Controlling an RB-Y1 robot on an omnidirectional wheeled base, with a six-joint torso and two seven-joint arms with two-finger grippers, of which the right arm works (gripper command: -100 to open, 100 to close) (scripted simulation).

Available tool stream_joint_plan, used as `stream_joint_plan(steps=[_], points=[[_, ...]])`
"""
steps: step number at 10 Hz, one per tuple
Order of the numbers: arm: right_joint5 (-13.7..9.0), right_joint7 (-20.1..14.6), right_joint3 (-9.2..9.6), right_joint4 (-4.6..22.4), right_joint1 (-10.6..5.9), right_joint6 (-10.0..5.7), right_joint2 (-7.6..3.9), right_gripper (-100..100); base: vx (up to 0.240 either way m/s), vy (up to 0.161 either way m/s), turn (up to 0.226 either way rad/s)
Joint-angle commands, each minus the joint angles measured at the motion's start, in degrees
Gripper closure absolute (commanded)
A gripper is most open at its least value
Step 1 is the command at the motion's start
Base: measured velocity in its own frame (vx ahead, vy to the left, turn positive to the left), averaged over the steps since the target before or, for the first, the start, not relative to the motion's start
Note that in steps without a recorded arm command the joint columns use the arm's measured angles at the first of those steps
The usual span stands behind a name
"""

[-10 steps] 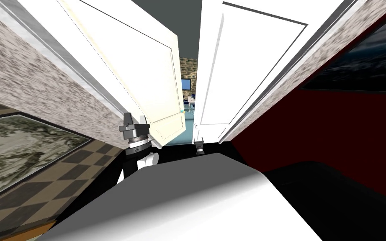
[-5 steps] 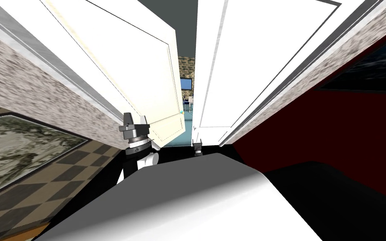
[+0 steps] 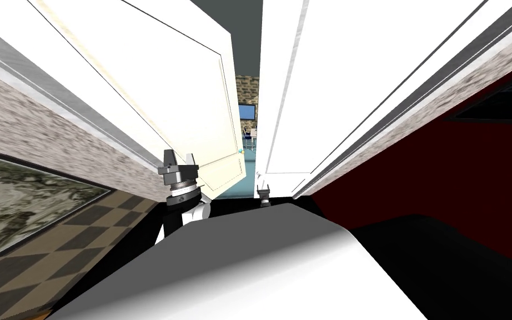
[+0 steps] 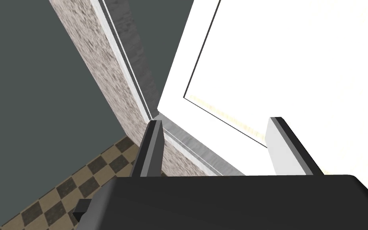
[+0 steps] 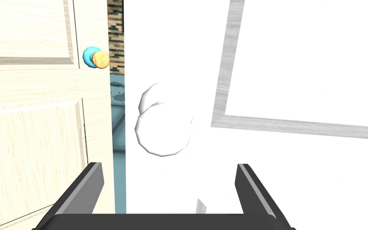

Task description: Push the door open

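Note:
Two door leaves stand just ahead, slightly ajar. The cream left leaf (image 3: 182, 100) carries a blue and orange knob (image 5: 95, 58). The white right leaf (image 3: 327, 83) has a white round knob (image 5: 163, 127). My right gripper (image 5: 170, 164) is open, right in front of the white leaf with the white knob just beyond its fingertips; the head view shows this right gripper (image 3: 262, 190) low at the gap. My left gripper (image 4: 215, 123) is open at the cream leaf's hinge side, by the door frame (image 4: 139, 92); the head view has this left gripper (image 3: 178, 164) at the leaf's foot.
A narrow gap (image 3: 249, 139) between the leaves shows a room with a blue screen and a blue floor. Speckled wall (image 3: 38, 133) flanks the doorway on the left, dark red wall (image 3: 443, 183) on the right. Chequered floor (image 3: 55, 250) and a patterned rug (image 3: 16, 205) lie at left.
I have moved closer to the doors, which loom larger and steeper in the head view. Both grippers keep their places before my chest; the gap looks much the same.

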Motion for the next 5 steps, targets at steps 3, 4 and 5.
stream_joint_plan(steps=[3, 4, 5], points=[[-0.26, -0.57, -0.60, 0.55, -0.58, 0.12, -0.04, -100, 0.188, -0.005, 0.018], [-0.35, -0.76, -0.81, 0.77, -0.78, 0.13, 0.49, -100, 0.196, -0.017, 0.021], [-0.41, -0.90, -0.95, 0.93, -0.92, 0.14, 1.06, -100, 0.180, -0.022, 0.022]])
